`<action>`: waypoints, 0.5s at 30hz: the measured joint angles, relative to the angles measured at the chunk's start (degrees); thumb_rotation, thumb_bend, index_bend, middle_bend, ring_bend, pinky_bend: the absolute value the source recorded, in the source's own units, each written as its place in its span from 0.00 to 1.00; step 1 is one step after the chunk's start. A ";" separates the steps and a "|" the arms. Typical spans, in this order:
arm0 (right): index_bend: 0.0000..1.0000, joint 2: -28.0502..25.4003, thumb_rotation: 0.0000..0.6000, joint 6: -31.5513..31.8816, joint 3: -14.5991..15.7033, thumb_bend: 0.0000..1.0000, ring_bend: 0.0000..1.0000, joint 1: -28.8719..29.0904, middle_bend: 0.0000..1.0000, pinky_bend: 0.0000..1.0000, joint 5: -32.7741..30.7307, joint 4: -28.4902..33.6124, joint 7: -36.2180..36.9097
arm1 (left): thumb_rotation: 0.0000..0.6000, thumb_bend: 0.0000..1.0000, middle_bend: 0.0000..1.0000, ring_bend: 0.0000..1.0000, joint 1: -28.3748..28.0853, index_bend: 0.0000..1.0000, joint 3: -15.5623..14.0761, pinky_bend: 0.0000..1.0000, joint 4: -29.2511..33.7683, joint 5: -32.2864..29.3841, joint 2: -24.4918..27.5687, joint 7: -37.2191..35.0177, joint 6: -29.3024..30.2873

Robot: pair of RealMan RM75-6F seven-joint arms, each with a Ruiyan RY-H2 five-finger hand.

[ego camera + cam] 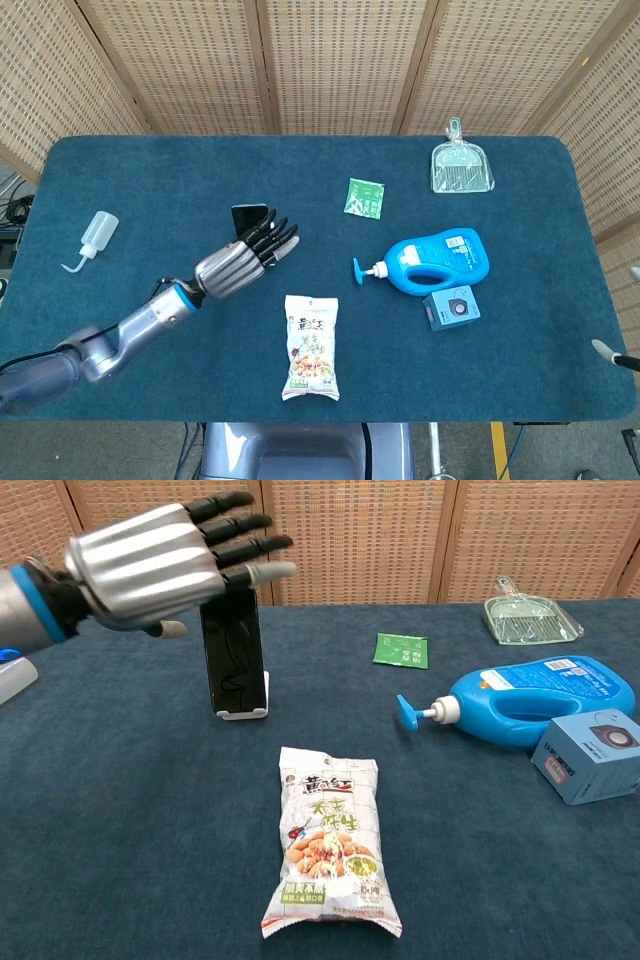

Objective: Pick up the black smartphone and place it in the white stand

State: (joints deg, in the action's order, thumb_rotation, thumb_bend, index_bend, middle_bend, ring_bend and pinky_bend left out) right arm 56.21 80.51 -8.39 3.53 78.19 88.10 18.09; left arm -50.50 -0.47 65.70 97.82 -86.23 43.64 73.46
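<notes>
The black smartphone [233, 650] stands upright in the white stand [242, 711] left of the table's centre. In the head view only the phone's top [249, 213] shows above my left hand [238, 262]. That hand [160, 557] hovers above and in front of the phone with its fingers stretched out and apart, holding nothing. The chest view shows the hand overlapping the phone's top. My right hand appears only as a pale tip [607, 349] at the right edge of the head view.
A snack bag [331, 839] lies in front of the stand. To the right are a blue detergent bottle [530, 702], a small blue box [594, 756], a green sachet [401, 650] and a clear dustpan [530, 615]. A squeeze bottle [94, 237] lies at far left.
</notes>
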 measured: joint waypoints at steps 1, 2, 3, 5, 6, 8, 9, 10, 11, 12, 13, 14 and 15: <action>0.00 0.08 1.00 0.11 0.05 0.05 0.00 -0.05 0.00 0.00 -0.02 0.14 -0.34 | 1.00 0.00 0.00 0.00 1.23 0.00 0.15 0.00 2.86 -0.59 1.50 -1.70 1.35; 0.00 0.13 1.00 0.21 0.07 0.05 0.00 -0.10 0.00 0.00 -0.05 0.22 -0.55 | 1.00 0.00 0.00 0.00 2.54 0.00 0.30 0.00 5.79 -1.27 3.06 -3.03 2.70; 0.00 0.15 1.00 0.33 0.09 0.05 0.00 -0.15 0.00 0.00 -0.08 0.30 -0.74 | 1.00 0.00 0.00 0.00 4.29 0.00 0.47 0.00 9.60 -2.24 5.04 -4.44 4.38; 0.00 0.17 1.00 0.68 0.13 0.05 0.00 -0.32 0.00 0.00 -0.08 0.54 -1.12 | 1.00 0.00 0.00 0.00 7.00 0.00 0.70 0.00 14.41 -3.92 7.60 -6.50 6.70; 0.00 0.18 1.00 0.85 0.15 0.05 0.00 -0.39 0.00 0.00 -0.06 0.64 -1.27 | 1.00 0.00 0.00 0.00 8.92 0.00 0.83 0.00 16.65 -5.18 9.18 -8.36 8.21; 0.00 0.18 1.00 1.17 0.18 0.05 0.00 -0.52 0.00 0.00 0.04 0.88 -1.57 | 1.00 0.00 0.00 0.00 11.98 0.00 1.00 0.00 19.06 -7.27 11.37 -12.01 10.43; 0.00 0.17 1.00 1.29 0.19 0.05 0.00 -0.56 0.00 0.00 0.08 0.99 -1.65 | 1.00 0.00 0.00 0.00 14.07 0.00 1.10 0.00 20.26 -8.75 12.60 -14.71 11.85; 0.00 0.12 1.00 1.53 0.20 0.05 0.00 -0.66 0.00 0.00 0.19 1.21 -1.72 | 1.00 0.00 0.00 0.00 15.57 0.00 1.13 0.00 20.95 -9.89 13.32 -16.80 12.75; 0.00 0.07 1.00 1.77 0.22 0.05 0.00 -0.74 0.00 0.00 0.30 1.40 -1.78 | 1.00 0.00 0.00 0.00 17.03 0.00 1.13 0.00 21.49 -11.07 13.91 -18.93 13.46; 0.00 0.02 1.00 2.04 0.23 0.05 0.00 -0.83 0.00 0.00 0.42 1.59 -1.86 | 1.00 0.00 0.00 0.00 18.90 0.00 1.08 0.00 22.12 -12.69 14.58 -21.82 14.14; 0.00 -0.02 1.00 2.40 0.25 0.05 0.00 -0.95 0.00 0.00 0.59 1.82 -2.08 | 1.00 0.00 0.00 0.00 20.25 0.00 1.00 0.00 22.56 -13.92 15.06 -24.01 14.45; 0.00 -0.02 1.00 2.65 0.28 0.05 0.00 -1.04 0.00 0.00 0.73 1.95 -2.29 | 1.00 0.00 0.00 0.00 21.58 0.00 0.90 0.00 22.95 -15.14 15.51 -26.21 14.66; 0.00 -0.02 1.00 2.85 0.33 0.05 0.00 -1.12 0.00 0.00 0.85 2.05 -2.51 | 1.00 0.00 0.00 0.00 23.28 0.00 0.70 0.00 23.39 -16.60 16.11 -29.11 14.84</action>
State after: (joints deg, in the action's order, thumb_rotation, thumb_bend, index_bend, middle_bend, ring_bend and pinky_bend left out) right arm 56.19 83.36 -8.06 2.41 79.04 90.16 15.59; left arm -27.22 0.23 89.09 81.23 -70.12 14.53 88.30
